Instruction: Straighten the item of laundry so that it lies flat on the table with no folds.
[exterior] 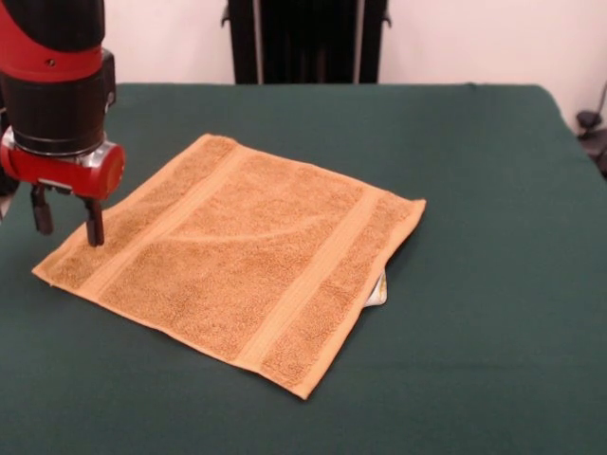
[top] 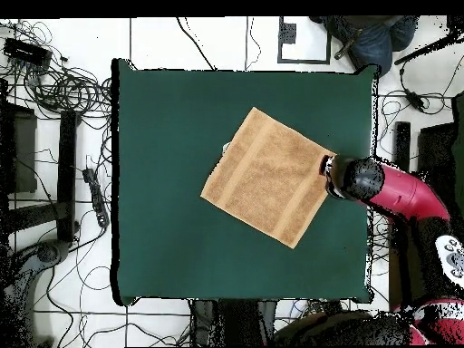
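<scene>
The golden-orange towel [exterior: 242, 251] lies spread out on the dark green table [exterior: 474, 284], turned like a diamond, with two paler bands running across it. A small white tag [exterior: 377, 289] sticks out under its right edge. My gripper [exterior: 68, 223] hangs over the towel's left corner, its two dark fingers [exterior: 95, 226] apart and holding nothing. In the overhead view the towel [top: 267, 174] lies right of the table's middle and the gripper [top: 326, 168] is at its right corner.
The red and black arm [top: 399, 195] reaches in from the table's right side in the overhead view. Cables and stands [top: 54, 91] lie on the floor around the table. A person [top: 372, 36] shows at the top edge.
</scene>
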